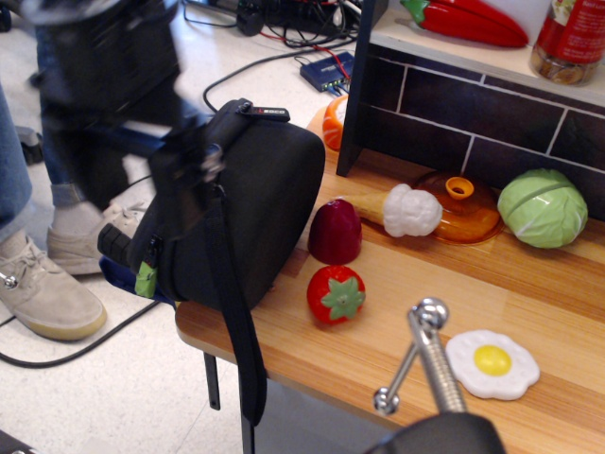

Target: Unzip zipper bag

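Observation:
The zipper bag (260, 194), a large black rounded fabric case, stands on the left end of the wooden table (529, 284) and overhangs its edge. Its long black strap (236, 322) hangs down the front. A small green tag (146, 279) sits low on its left side and a labelled tab (265, 113) on top. My gripper (123, 170) is a blurred black shape at the upper left, over the bag's left side. Its two fingers (180, 175) stand apart, so it looks open and empty. The right finger is at the bag's left edge, near the zipper pull.
To the right of the bag lie a toy strawberry (336, 293), a dark red toy (335, 232), a fried egg (492, 363), a cabbage (543, 208) and an orange lid (460, 206). A metal tool (421, 355) stands in front. A person's shoe (43, 293) and cables are on the floor at the left.

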### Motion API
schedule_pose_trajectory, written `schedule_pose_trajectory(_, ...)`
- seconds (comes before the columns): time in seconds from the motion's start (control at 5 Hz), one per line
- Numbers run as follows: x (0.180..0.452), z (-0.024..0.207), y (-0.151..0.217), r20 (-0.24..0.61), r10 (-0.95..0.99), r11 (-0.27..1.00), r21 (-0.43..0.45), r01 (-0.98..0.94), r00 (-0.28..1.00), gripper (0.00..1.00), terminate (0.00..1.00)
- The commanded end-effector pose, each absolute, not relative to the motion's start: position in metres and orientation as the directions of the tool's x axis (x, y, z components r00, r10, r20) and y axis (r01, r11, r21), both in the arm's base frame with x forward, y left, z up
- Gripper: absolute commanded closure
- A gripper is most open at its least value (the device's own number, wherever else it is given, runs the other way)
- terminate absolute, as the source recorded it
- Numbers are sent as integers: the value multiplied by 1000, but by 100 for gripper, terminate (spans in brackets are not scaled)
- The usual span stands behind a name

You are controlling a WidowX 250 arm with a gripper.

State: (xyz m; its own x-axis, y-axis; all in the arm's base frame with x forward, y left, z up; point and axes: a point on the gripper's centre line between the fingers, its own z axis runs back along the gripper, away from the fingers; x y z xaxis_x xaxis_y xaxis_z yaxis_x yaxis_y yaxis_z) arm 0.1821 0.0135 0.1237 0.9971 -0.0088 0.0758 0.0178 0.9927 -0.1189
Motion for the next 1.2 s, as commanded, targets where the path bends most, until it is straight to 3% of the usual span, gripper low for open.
schedule_pose_trajectory(0.0, 185, 90, 24, 153, 5, 999, -53, 3, 988, 0, 0)
schedule_pose_trajectory(0.2, 184, 73, 29, 173, 9, 1000, -19, -6, 985, 0, 0)
schedule_pose_trajectory(0.8, 196, 59, 32, 188, 33, 999, 1, -34, 982, 0, 0)
schedule_pose_trajectory(1.0, 195, 58, 32, 196, 38, 999, 1, -39, 980, 100, 0)
